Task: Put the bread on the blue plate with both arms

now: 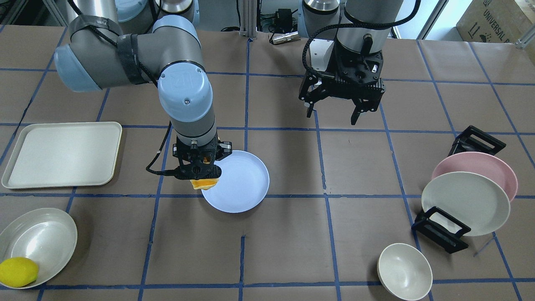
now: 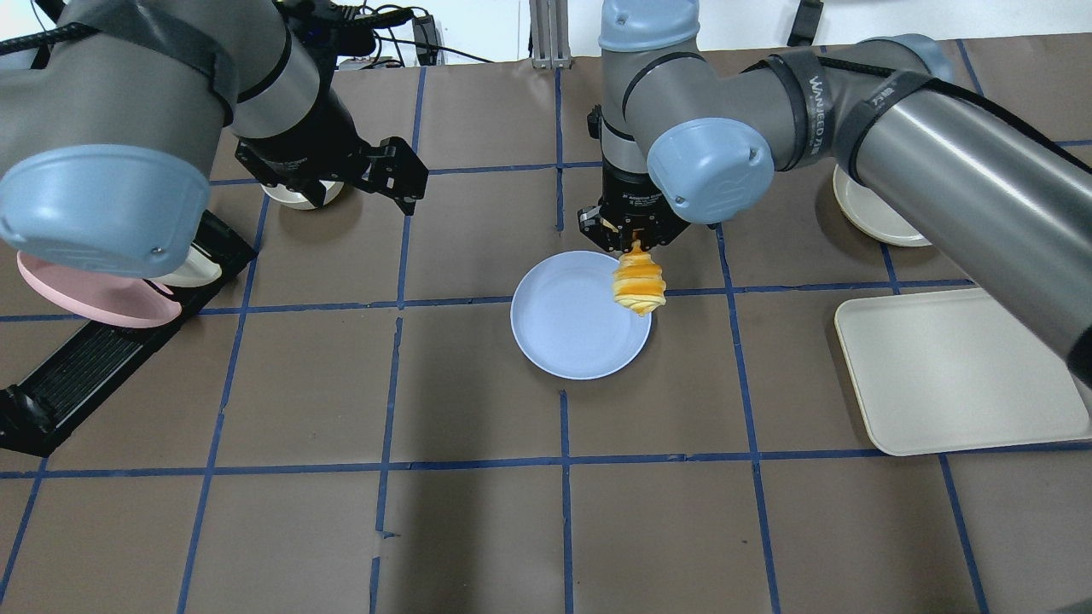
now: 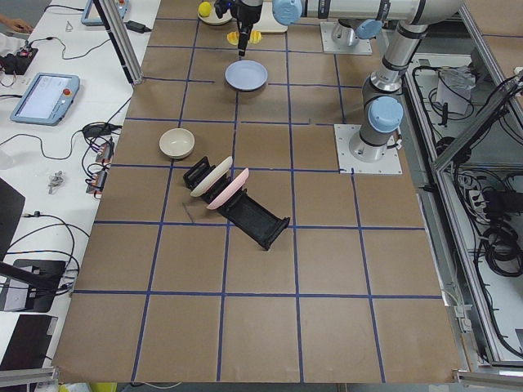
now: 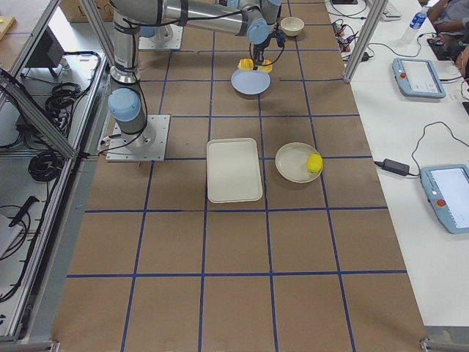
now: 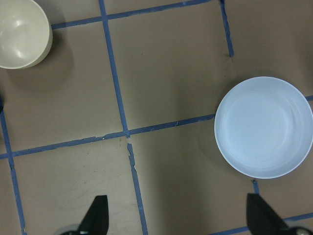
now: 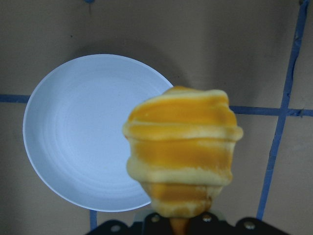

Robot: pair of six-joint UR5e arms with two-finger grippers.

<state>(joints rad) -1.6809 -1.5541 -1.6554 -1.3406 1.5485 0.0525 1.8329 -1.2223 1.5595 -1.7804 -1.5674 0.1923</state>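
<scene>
The bread [image 2: 638, 286], an orange and cream spiral loaf, hangs lengthwise from my right gripper [image 2: 633, 243], which is shut on its upper end. It hangs above the near-right rim of the pale blue plate [image 2: 572, 328], partly over the plate and partly over the table, as the right wrist view shows (bread [image 6: 182, 147], plate [image 6: 78, 132]). In the front view the bread [image 1: 205, 183] pokes out under the gripper at the plate's [image 1: 244, 184] edge. My left gripper [image 1: 334, 112] is open and empty, hovering well apart from the plate [image 5: 264, 127].
A cream tray [image 1: 62, 154] lies on my right side. A bowl [image 1: 42, 238] holds a yellow lemon [image 1: 17, 271]. A black rack holds a pink plate [image 1: 480, 165] and a cream plate [image 1: 466, 202]. A small cream bowl [image 1: 404, 271] stands beside it.
</scene>
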